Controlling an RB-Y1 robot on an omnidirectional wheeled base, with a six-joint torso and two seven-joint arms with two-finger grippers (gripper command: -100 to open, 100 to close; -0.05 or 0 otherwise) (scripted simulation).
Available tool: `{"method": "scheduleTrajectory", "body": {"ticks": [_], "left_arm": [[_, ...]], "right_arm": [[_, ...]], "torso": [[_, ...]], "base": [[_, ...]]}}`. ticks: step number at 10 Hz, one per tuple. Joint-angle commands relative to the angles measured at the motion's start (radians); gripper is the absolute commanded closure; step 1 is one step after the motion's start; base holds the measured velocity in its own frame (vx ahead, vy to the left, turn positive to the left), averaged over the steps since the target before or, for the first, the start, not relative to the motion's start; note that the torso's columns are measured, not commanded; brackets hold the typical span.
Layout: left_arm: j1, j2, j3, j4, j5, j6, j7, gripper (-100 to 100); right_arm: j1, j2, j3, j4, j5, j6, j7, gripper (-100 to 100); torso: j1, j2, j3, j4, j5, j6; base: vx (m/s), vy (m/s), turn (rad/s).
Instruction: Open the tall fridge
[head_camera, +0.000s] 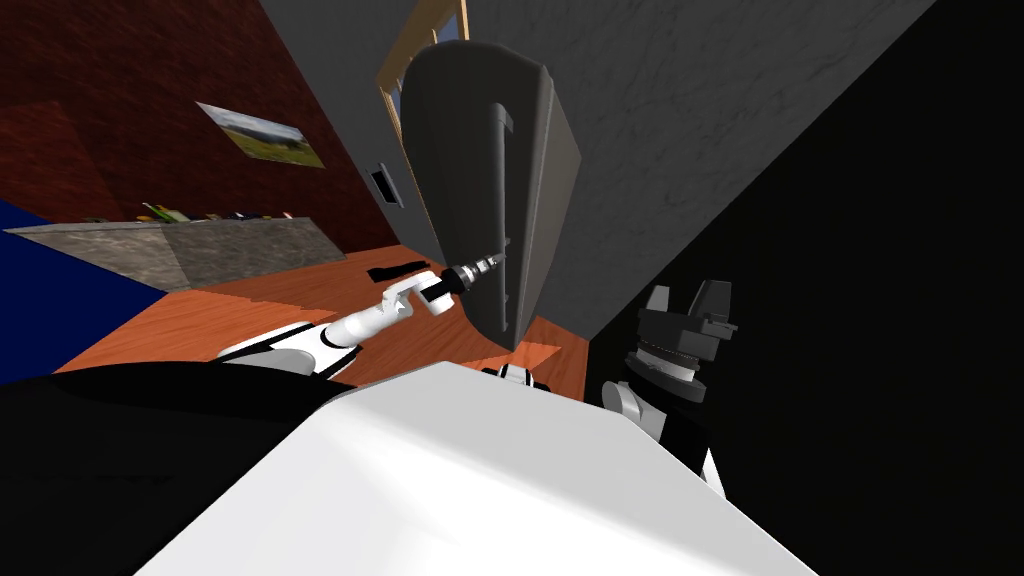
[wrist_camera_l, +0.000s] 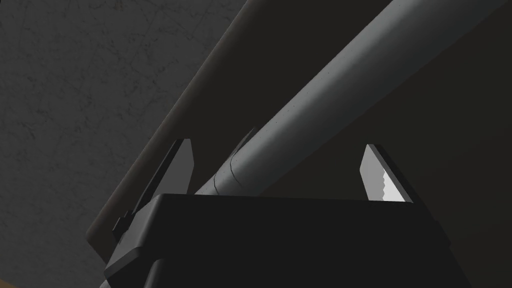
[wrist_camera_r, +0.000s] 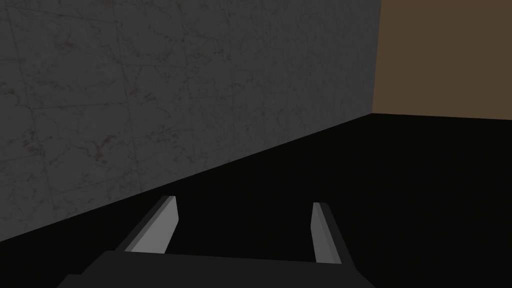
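Dark grey fridge (head_camera: 450, 150): its handle (wrist_camera_l: 320, 110) lies between the left tool's (wrist_camera_l: 277, 145) spread fingers, unclamped.

A: Which colour has the fridge (head_camera: 480, 170)?
B: Dark grey, almost charcoal, with no pattern. Its handle (wrist_camera_l: 320, 110) is a lighter plain grey.
A: And the walls?
B: The grey wall (head_camera: 720, 110) carries thin dark veins, like marble. The red wall (head_camera: 130, 70) is dark and faintly mottled.
A: The floor (head_camera: 240, 310)?
B: Orange-brown, with wood grain. The counter (head_camera: 200, 250) is mottled grey, like stone.
A: The picture (head_camera: 262, 135)?
B: Green below, pale above. The window frame (head_camera: 420, 40) is light tan.
A: And the left gripper (wrist_camera_l: 278, 143)?
B: Its body is black and its lit finger (wrist_camera_l: 382, 175) is light grey.
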Motion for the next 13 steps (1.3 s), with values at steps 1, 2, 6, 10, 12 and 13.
{"method": "scheduleTrajectory", "body": {"ticks": [1,2,6,10,12,13], "left_arm": [[-0.032,0.044,-0.016,-0.002,0.004,0.051,0.003,-100],[-0.021,0.036,-0.010,-0.002,0.004,0.034,0.003,-100],[-0.025,0.056,-0.020,-0.043,0.009,0.047,0.011,100],[-0.013,0.091,-0.069,-0.171,0.006,0.014,0.025,100],[-0.010,0.100,-0.082,-0.207,0.005,0.006,0.028,100],[-0.007,0.109,-0.094,-0.239,0.004,-0.003,0.032,100]], "right_arm": [[0.000,0.000,0.000,0.000,0.000,0.000,0.000,0],[0.000,0.000,0.000,0.000,0.000,0.000,0.000,0],[0.000,0.000,0.000,0.000,0.000,0.000,0.000,0],[0.000,-0.001,0.000,0.000,0.000,0.000,0.000,0],[0.000,-0.001,-0.001,0.000,0.000,0.000,0.000,0],[0.000,0.000,0.000,0.000,0.000,0.000,0.000,0]], "torso": [[0.000,0.000,0.000,0.000,0.000,0.000],[0.000,0.000,0.000,0.000,0.000,0.000],[0.000,0.003,0.001,0.002,0.000,0.002],[0.009,0.006,0.003,0.004,0.003,-0.003],[0.008,0.004,0.000,0.007,0.002,-0.004],[0.001,-0.001,-0.004,0.007,0.001,-0.004]], "base": [[0.020,-0.024,0.023],[0.010,-0.010,0.005],[0.036,0.012,0.001],[-0.089,0.325,-0.023],[-0.108,0.312,-0.016],[-0.043,0.202,0.031]]}}
